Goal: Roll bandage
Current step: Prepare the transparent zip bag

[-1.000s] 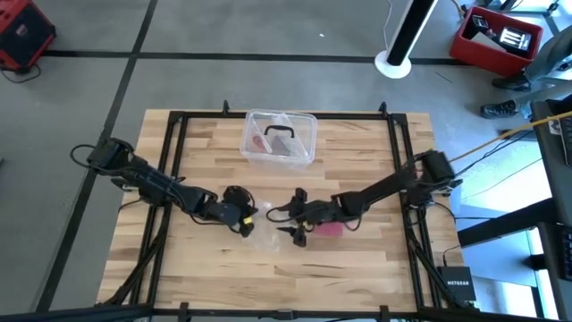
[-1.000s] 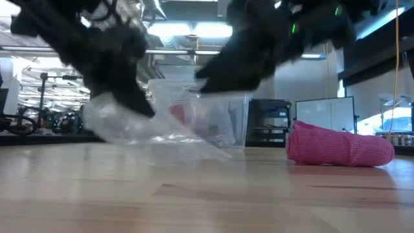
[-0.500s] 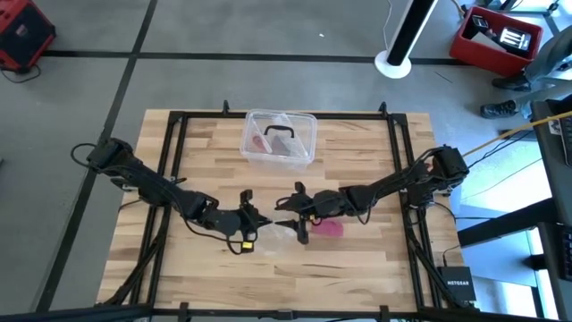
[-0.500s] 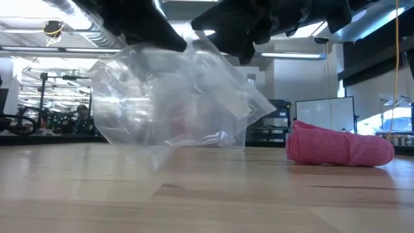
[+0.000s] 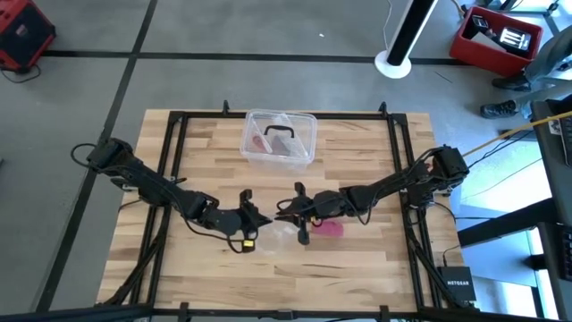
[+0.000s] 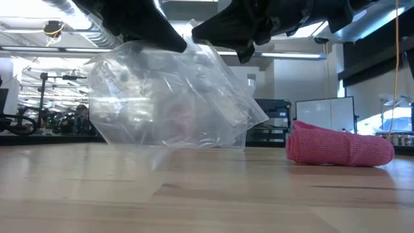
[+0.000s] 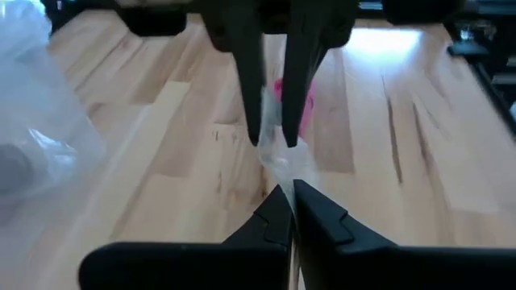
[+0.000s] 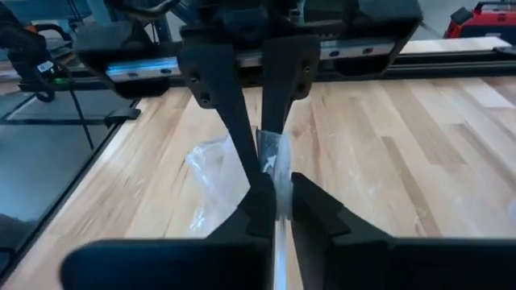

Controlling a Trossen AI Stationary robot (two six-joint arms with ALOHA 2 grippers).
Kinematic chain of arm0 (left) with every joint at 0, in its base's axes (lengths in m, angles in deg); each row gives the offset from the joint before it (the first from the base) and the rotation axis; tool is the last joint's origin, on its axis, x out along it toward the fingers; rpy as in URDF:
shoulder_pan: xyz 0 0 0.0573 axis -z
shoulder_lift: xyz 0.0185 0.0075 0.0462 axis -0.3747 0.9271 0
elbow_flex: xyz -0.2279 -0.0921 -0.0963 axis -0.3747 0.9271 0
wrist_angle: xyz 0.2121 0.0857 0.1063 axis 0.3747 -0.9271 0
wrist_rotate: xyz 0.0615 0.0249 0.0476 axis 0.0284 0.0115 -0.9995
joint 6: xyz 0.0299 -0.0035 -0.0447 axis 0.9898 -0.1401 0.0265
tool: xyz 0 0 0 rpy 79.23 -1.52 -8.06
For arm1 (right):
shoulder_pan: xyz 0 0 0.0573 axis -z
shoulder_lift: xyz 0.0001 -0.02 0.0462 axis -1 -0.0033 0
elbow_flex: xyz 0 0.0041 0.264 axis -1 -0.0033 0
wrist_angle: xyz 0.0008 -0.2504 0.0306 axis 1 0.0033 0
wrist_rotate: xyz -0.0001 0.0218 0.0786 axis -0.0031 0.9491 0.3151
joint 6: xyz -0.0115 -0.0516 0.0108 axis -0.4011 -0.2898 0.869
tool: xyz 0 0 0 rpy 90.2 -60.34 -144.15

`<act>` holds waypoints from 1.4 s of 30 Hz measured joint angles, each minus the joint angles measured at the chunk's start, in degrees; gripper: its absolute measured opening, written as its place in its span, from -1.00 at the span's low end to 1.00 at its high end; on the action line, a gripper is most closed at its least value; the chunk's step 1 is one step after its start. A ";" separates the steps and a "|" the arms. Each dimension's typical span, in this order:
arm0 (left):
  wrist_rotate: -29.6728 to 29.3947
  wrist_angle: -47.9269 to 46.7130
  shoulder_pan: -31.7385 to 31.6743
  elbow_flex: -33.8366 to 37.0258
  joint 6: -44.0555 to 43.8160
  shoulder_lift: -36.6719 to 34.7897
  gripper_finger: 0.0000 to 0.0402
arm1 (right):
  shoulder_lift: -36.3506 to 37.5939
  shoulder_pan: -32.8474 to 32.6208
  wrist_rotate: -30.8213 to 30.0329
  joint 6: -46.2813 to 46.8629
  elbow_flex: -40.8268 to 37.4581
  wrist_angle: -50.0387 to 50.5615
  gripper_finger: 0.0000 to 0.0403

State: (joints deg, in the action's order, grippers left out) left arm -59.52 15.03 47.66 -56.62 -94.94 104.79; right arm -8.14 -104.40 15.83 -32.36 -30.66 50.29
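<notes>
Left pincer [image 5: 257, 217] and right pincer [image 5: 284, 213] both pinch the clear plastic wrapper [image 6: 171, 97], lifted between them. The bandage [image 6: 337, 146] lies on the surface [image 5: 357, 259], just beside the right pincer.

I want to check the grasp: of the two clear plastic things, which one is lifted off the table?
The crumpled clear wrapper, held up between the left end effector and right end effector. The clear plastic box rests at the table's far edge.

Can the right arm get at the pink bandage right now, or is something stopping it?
Probably not yet. The right hand is shut on the clear plastic wrapper, shared with the left hand. The bandage lies uncovered on the table beside it, so reach looks fine once it lets go.
</notes>
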 joint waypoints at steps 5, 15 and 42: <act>0.21 -0.51 -0.57 0.00 -5.43 -0.31 -0.92 | 0.00 -0.04 0.00 -1.50 0.00 0.70 -0.88; 0.35 -0.02 -1.89 -0.02 -8.72 -5.90 -0.56 | 0.00 -0.04 -0.61 -1.67 0.02 2.38 -0.88; 0.05 4.39 -4.04 -0.02 -4.91 -1.16 -0.98 | -0.01 0.04 -1.01 -1.39 0.02 2.19 -0.83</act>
State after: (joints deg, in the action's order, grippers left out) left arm -59.47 19.43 43.61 -56.64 -99.85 103.63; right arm -8.14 -104.36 14.82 -33.75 -30.64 52.48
